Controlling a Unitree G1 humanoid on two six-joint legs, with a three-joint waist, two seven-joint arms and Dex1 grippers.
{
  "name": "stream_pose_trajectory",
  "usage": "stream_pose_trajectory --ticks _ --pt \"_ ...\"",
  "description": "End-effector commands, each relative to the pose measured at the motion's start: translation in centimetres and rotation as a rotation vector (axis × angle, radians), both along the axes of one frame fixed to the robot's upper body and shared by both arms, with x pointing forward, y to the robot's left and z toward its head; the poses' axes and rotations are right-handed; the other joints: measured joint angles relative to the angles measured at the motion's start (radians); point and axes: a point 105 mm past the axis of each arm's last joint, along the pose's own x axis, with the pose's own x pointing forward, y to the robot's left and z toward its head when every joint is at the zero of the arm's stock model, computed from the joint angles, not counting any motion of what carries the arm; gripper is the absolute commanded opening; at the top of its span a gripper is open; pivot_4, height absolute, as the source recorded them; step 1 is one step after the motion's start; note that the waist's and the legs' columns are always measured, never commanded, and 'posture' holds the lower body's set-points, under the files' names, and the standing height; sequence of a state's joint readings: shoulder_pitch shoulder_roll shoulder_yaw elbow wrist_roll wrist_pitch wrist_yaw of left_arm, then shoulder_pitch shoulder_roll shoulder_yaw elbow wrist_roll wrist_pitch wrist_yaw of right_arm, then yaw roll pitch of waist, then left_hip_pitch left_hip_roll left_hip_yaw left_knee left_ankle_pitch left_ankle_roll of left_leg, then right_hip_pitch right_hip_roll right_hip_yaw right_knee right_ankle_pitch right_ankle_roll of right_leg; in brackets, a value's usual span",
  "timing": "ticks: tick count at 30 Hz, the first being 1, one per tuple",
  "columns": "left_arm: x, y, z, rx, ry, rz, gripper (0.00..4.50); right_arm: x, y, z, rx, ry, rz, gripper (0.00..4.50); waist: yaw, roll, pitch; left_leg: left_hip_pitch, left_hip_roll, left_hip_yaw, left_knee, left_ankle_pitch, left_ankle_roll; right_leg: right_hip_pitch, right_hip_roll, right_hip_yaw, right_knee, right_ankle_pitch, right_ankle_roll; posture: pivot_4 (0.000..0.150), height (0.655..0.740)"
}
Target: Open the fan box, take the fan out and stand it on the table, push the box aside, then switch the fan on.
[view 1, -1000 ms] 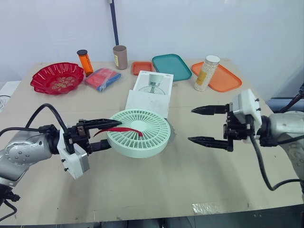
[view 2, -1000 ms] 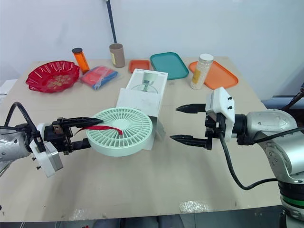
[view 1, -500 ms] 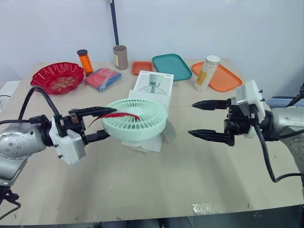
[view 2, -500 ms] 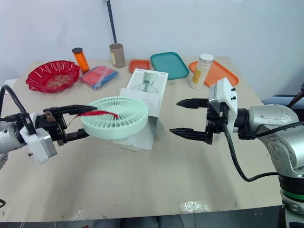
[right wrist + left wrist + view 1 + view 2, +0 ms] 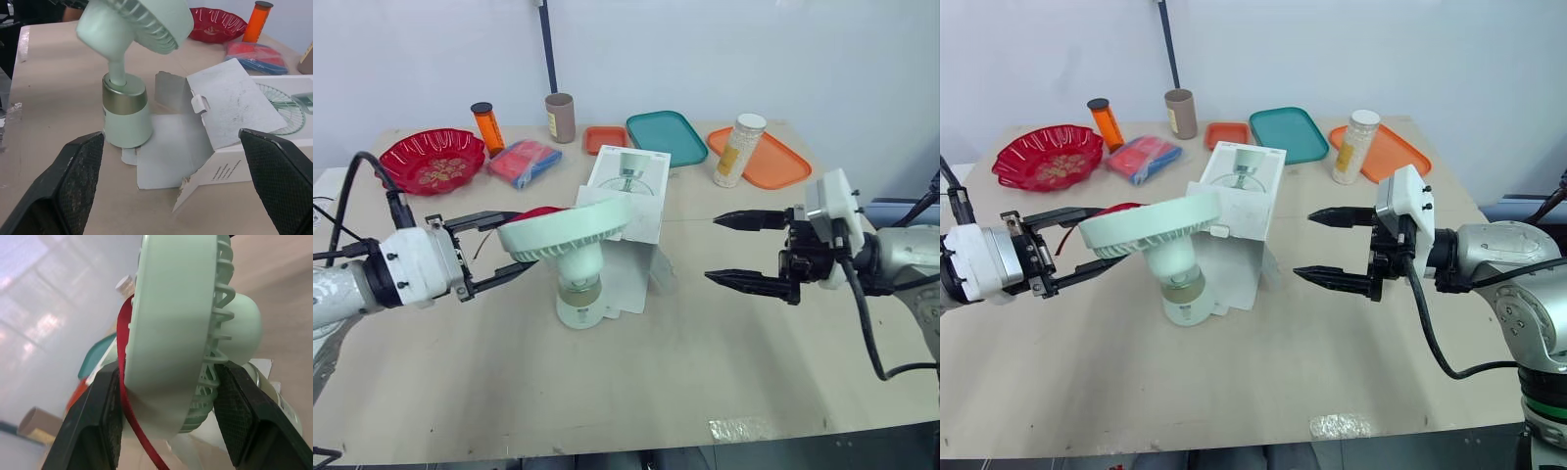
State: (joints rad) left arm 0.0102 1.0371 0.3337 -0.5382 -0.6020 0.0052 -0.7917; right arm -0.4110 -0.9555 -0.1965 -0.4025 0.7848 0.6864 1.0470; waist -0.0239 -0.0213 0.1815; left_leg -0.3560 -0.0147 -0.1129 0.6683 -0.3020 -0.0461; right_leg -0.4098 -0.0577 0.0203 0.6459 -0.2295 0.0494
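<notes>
Since the head camera gave the widest look, I started there. The left gripper (image 5: 517, 243) was clamped on the rim of the fan (image 5: 566, 225), 1 finger above the round head and 1 below. The fan's base was down on the opened flap of the box (image 5: 626, 182), so not on bare table (image 5: 656, 372) yet as far as I could tell. Its long axis, base to head, ran roughly upright, with the head tipped over so the grille faced mostly up. The right gripper (image 5: 711, 248) hung off to the fan's right with its 2 fingers spread wide and nothing in them, well apart from everything.

From the left wrist, the fingers (image 5: 95, 421) sat on either side of the fan's rim, touching it, with a red strap (image 5: 124, 362) trapped against the head on 1 side. Solid hold, I'd say.

From the right wrist, the wide-apart pads (image 5: 78, 181) framed the fan's base standing on the flap, and the box body lay just beside it, closer to that gripper than the fan was.

My read: the standing step was nearly done, but the flap under the base was the catch. The left arm had the fan, the right one was nearer the box, so shoving the box aside looked like the right arm's job. Dragging the flap could tip the fan if the left let go early.
</notes>
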Motion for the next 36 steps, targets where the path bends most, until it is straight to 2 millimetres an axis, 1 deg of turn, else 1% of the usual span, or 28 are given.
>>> stream_pose_trajectory --ticks 1,7,10,18,25,31,33,36 --pt "-1.1 0.3 1.9 -0.038 -0.050 0.037 2.09 -0.8 1.0 1.8 0.042 -0.044 0.037 4.50 0.000 0.000 0.000 0.000 0.000 0.000 0.000 0.000 0.000 0.000 0.000 0.000 0.000 0.000 0.000 0.150 0.7400" --pt "-1.6 1.7 1.9 -0.100 0.001 0.182 2.09 -1.2 2.4 1.9 0.083 -0.027 0.079 4.50 0.000 0.000 0.000 0.000 0.000 0.000 0.001 0.000 0.000 0.000 0.000 0.000 0.000 0.000 0.000 0.150 0.7400" --pt "-2.3 2.2 1.8 -0.102 0.014 0.223 2.09 -1.3 2.8 1.7 0.086 -0.014 0.098 4.50 0.000 0.001 0.000 0.000 0.001 0.001 0.000 0.000 0.000 0.000 0.001 0.001 0.000 0.000 0.000 0.150 0.7400" --pt "-4.3 3.9 1.8 -0.191 0.040 0.406 2.09 -1.7 4.0 1.7 0.071 0.027 0.187 4.50 0.001 0.000 0.001 0.000 0.001 0.001 0.001 0.000 0.000 0.000 0.001 0.001 0.000 0.000 -0.001 0.150 0.7400" --pt "-6.8 5.6 0.9 -0.191 0.067 0.556 2.09 -2.0 5.1 1.8 0.080 0.046 0.234 4.50 0.000 0.000 0.001 0.000 0.002 0.002 0.000 -0.001 -0.001 0.000 0.001 0.001 -0.001 0.000 -0.002 0.150 0.7400" --pt "-7.4 7.1 1.0 -0.204 0.057 0.646 2.09 -1.8 5.6 2.1 0.091 0.051 0.252 4.50 0.002 0.000 0.000 0.001 0.002 0.002 0.001 -0.001 -0.001 0.001 0.001 0.001 -0.001 -0.001 -0.002 0.150 0.7400" --pt "-7.6 8.2 1.0 -0.220 0.054 0.695 2.09 -1.8 5.7 2.2 0.090 0.050 0.259 4.50 0.001 -0.001 0.000 0.001 0.002 0.002 0.001 -0.001 -0.001 0.001 0.001 0.001 -0.001 -0.001 -0.002 0.150 0.7400" --pt "-7.6 10.6 0.8 -0.269 0.055 0.805 2.09 -2.0 6.0 2.2 0.090 0.047 0.267 4.50 0.001 0.000 0.000 0.001 0.003 0.002 0.001 -0.002 -0.001 0.000 0.002 0.001 -0.001 -0.001 -0.002 0.150 0.7400"
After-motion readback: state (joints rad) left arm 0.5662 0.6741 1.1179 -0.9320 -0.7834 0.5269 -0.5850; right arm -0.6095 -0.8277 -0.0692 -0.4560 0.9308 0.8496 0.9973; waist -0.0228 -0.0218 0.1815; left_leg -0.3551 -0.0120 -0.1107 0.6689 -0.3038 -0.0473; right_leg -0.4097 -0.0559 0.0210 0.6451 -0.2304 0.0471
